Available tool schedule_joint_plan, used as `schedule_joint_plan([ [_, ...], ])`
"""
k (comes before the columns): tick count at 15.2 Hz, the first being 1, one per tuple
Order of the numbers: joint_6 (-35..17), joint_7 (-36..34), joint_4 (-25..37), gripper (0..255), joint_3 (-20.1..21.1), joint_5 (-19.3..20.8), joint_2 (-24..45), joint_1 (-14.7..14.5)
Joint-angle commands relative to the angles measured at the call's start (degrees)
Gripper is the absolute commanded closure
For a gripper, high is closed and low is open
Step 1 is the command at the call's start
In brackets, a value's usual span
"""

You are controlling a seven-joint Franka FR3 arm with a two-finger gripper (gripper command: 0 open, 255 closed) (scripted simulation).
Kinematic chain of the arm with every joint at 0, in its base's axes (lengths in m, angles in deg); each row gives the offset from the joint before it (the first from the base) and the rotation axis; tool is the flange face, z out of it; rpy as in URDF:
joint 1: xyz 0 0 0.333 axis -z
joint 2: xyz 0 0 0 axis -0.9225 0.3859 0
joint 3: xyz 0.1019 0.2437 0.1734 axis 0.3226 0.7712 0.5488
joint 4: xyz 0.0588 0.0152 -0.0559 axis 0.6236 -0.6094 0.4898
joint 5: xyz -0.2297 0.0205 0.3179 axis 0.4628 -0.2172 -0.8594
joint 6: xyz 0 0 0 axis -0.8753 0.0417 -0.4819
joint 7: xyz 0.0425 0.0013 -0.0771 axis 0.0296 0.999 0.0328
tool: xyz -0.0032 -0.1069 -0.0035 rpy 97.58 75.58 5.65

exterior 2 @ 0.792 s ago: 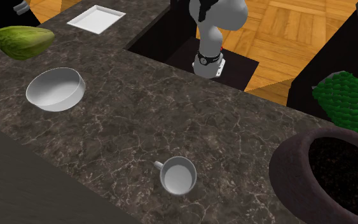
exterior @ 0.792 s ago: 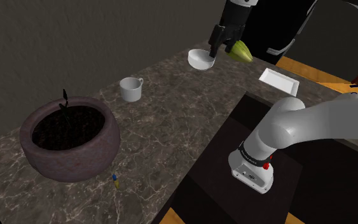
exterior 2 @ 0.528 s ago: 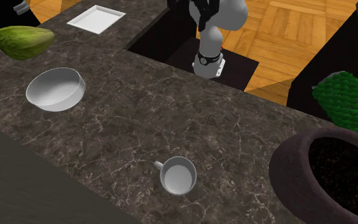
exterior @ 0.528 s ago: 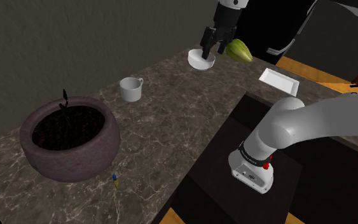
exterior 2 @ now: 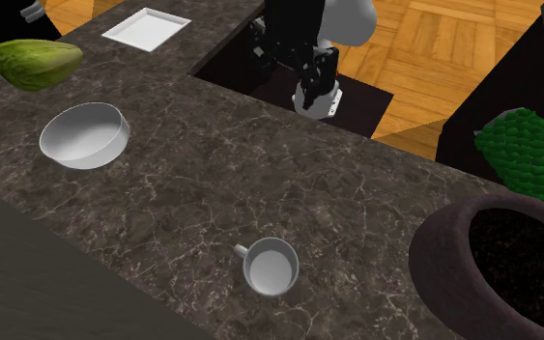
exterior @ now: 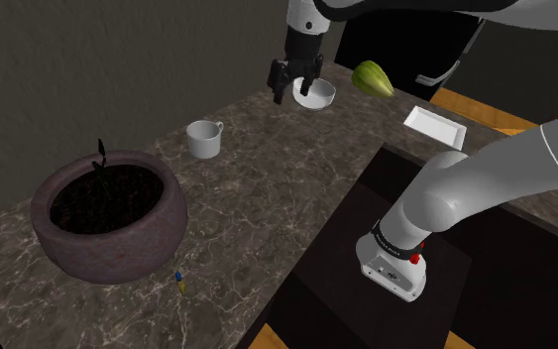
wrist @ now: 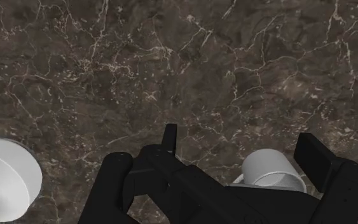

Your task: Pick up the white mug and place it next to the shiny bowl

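The white mug [exterior: 204, 139] stands upright on the dark marble counter [exterior: 267, 198], handle toward the bowl; it also shows as mug [exterior 2: 270, 268] and mug [wrist: 270, 168]. The pale grey bowl [exterior: 318, 95] sits near the counter's far end, also seen as bowl [exterior 2: 84, 135] and bowl [wrist: 2, 180]. My black gripper [exterior: 290, 89] hangs open high over the counter, just on the mug's side of the bowl, holding nothing. It appears as gripper [exterior 2: 287, 64] and gripper [wrist: 217, 167]. The mug lies far below, nearer one finger.
A green fruit [exterior: 373, 78] lies beyond the bowl, a white tray [exterior: 434, 124] beside it. A large dark planter [exterior: 108, 213] stands past the mug, with a small blue item [exterior: 178, 281] near the counter edge. A green knobbly plant [exterior 2: 530, 155] sits by the planter.
The gripper has swung toward the shoulder view's left, from over the green fruit and bowl to the mug's side of the bowl, and entered the second exterior view. Mug and bowl stayed put.
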Motion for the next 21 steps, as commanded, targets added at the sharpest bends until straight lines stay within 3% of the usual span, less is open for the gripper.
schedule_joint_plan([
  [1,-2.57,-1.56,1.41,0,1.49,0.12,4.14,-0.11],
  [11,-10.66,-9.68,13.42,0,7.01,4.99,25.98,-0.81],
  [21,-11.47,-17.39,33.52,0,8.11,13.42,49.75,-5.38],
])
